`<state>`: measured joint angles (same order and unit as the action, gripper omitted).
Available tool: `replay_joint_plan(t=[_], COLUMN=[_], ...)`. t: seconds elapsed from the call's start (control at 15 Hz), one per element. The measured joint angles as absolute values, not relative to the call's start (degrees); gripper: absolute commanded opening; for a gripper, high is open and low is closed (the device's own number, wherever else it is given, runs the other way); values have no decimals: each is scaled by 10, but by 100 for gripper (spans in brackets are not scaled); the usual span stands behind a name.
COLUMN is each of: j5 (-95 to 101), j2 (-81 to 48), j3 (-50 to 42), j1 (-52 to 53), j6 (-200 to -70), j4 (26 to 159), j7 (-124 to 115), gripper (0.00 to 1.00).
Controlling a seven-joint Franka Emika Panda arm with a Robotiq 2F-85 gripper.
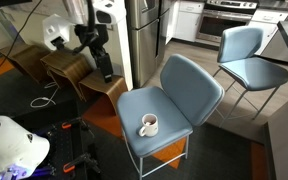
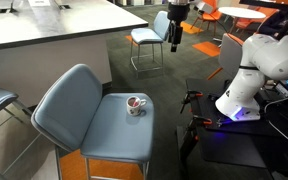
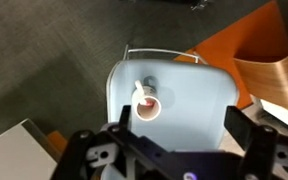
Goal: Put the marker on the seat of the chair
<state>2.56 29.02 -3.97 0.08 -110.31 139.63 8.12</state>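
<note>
The chair [image 1: 174,100] is blue-grey and padded, and shows in both exterior views [image 2: 109,130]. A white mug [image 1: 148,125] stands upright on its seat. The marker shows only as a pinkish-red tip [image 3: 149,103] inside the mug. In an exterior view it is a reddish spot in the mug [image 2: 134,102]. My gripper [image 3: 183,115] is open and empty. It hangs high above the seat [image 3: 189,85], with the mug beside its left finger in the wrist view. In both exterior views the gripper [image 1: 103,62] [image 2: 174,38] is well away from the chair.
A second, similar blue-grey chair [image 1: 249,60] [image 2: 147,38] stands further back. A wooden stool [image 1: 69,65] and a steel fridge [image 1: 144,40] are behind. A large table [image 2: 54,30] is beside the chair. The white robot base [image 2: 254,75] is close by.
</note>
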Motion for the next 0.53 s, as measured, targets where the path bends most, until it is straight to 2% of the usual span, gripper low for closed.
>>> replay_joint_plan(t=[0.53], j5=[31], j2=[43], j3=[-35], j1=[14], j6=[-1147], j4=[1254], j7=[193], gripper=[100])
